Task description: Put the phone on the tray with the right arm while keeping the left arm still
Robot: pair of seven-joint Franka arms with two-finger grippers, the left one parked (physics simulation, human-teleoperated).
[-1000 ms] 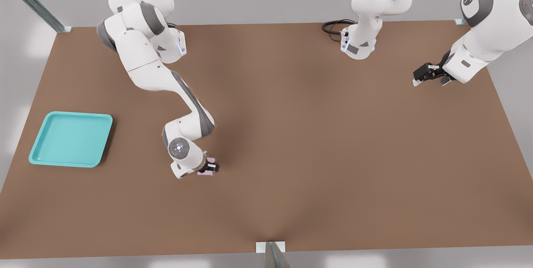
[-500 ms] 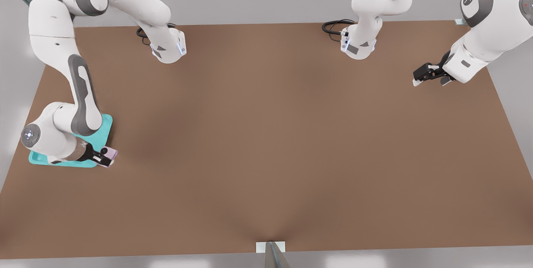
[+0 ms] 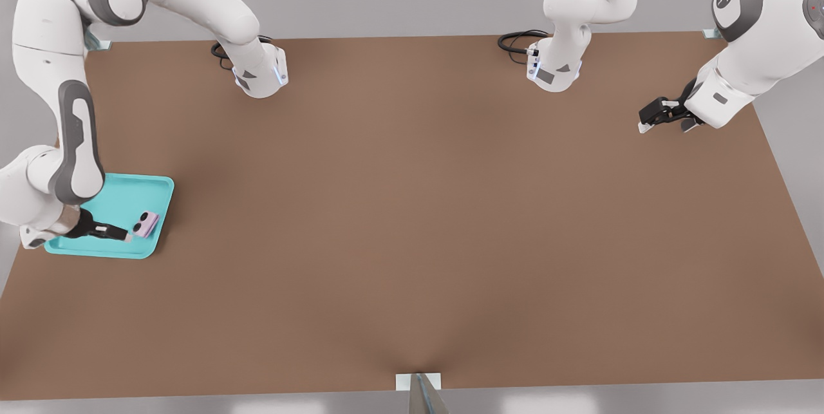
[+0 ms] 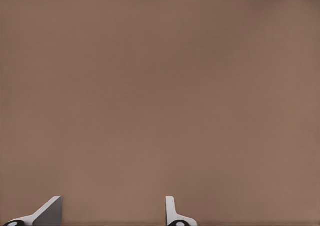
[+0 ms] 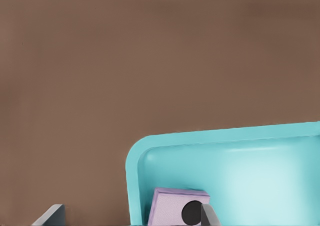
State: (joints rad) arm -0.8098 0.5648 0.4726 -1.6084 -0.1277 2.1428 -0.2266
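Observation:
The teal tray (image 3: 122, 198) lies at the front view's left on the brown table. The pale pink phone (image 3: 146, 225) rests flat inside it, near the corner toward the front view's right, with its two black lenses facing up. My gripper (image 3: 126, 235) hovers low over the tray just to the left of the phone and stands open, a small gap away from it. In the right wrist view the phone (image 5: 172, 210) lies in the tray (image 5: 250, 171) corner, and the gripper (image 5: 131, 219) has its fingertips (image 5: 52, 215) spread wide.
The brown table (image 3: 450, 208) stretches to the front view's right. Both arm bases (image 3: 261, 76) (image 3: 555, 69) stand along the far edge, with a black cable (image 3: 515, 40) beside one. The parked arm's gripper (image 3: 660, 114) hangs at far right. A metal post (image 3: 421, 393) marks the near edge.
The arm swung from the table's middle to the tray, carrying the phone. Half a second ago it held the phone over the tray's corner; now the phone lies released and the gripper is open.

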